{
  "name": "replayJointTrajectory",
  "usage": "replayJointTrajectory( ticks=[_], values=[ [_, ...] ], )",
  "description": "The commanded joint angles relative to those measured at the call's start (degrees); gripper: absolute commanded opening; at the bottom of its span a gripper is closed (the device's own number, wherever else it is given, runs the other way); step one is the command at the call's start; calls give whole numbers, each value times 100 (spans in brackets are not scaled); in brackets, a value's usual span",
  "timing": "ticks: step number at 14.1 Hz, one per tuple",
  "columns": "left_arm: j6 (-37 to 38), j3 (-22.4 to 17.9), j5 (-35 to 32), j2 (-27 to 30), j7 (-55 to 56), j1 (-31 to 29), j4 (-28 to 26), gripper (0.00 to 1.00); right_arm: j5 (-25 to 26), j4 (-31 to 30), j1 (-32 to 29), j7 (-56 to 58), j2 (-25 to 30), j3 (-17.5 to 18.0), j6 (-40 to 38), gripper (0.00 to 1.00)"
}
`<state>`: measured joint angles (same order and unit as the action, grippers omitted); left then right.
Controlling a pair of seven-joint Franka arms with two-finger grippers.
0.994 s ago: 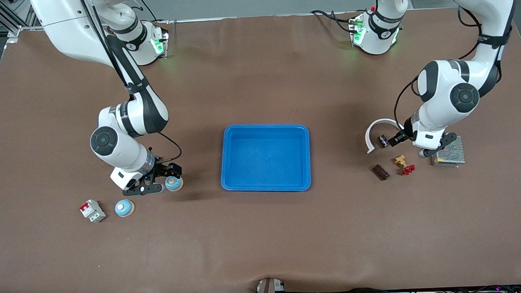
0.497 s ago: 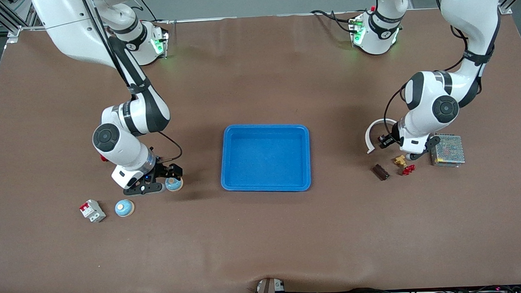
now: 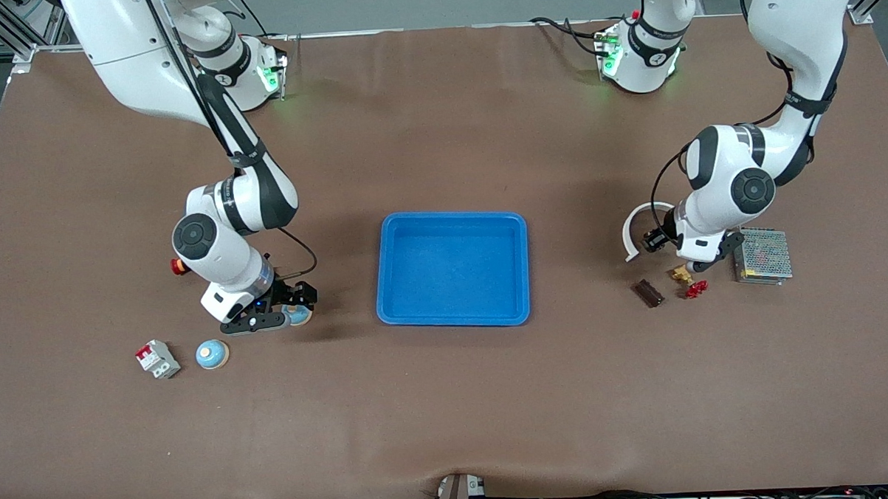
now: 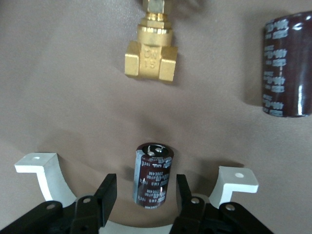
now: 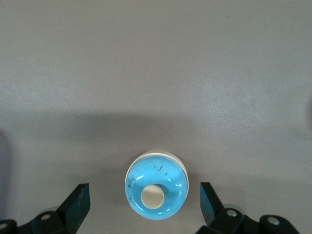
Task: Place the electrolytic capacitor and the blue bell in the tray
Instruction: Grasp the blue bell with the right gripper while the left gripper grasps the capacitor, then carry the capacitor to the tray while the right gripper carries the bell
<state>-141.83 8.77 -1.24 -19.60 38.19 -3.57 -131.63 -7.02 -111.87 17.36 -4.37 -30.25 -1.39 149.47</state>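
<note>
1. Over the last second the right gripper has slid a little toward the tray, and the left gripper has drawn in over the white curved bracket, covering the capacitor that showed in the front view before.
2. The right gripper's fingers stand spread wide, one on each side of the blue bell; a clear gap shows on both sides and neither finger touches it.
3. This bell sits on the table at the right arm's end, beside the tray with open tabletop between them.
4. A second blue bell lies nearer the front camera, next to a red-and-grey breaker.
5. The left gripper's fingers are parted around the electrolytic capacitor, which lies between them inside the bracket's arc; small gaps remain on each side.
6. A brass valve and a larger dark capacitor lie close by; the mesh box is just beside that arm.
7. The tray's floor is bare, its raised rim unobstructed.
</note>
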Motion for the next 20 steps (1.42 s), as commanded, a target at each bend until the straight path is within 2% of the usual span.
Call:
replayJointTrajectory(
  ticks=[1, 2, 5, 6, 8, 13, 15, 18, 20],
  values=[
    [-161, 11, -114, -78, 128, -12, -38, 48, 8, -80, 22, 260, -50, -28, 83, 100],
    [-161, 11, -114, -96, 119, -12, -29, 44, 8, -80, 5, 348, -77, -36, 83, 100],
    [-153, 11, -122, -88, 128, -12, -21, 7, -1, -72, 5, 384, -156, -36, 126, 100],
    [-118, 11, -122, -44, 145, -12, 23, 0, 8, -72, 13, 384, -209, -28, 196, 100],
    [101, 19, -122, 149, 329, -3, 216, 0, -1, -54, 22, 384, -297, -36, 328, 100],
    [1568, 466, -122, 229, 1040, 93, 1559, 0, -1, -45, 31, 384, -367, -28, 408, 100],
    [1641, 739, -122, 142, 1523, 198, 1868, 0, -1, -45, 31, 375, -429, -28, 478, 100],
    [1676, 784, -122, 71, 2279, 751, 2141, 0, -1, -45, 31, 375, -429, -28, 487, 99],
    [1676, 784, -114, -86, 2797, 1094, 2342, 0, -1, -45, 31, 375, -429, -28, 487, 83]
  ],
)
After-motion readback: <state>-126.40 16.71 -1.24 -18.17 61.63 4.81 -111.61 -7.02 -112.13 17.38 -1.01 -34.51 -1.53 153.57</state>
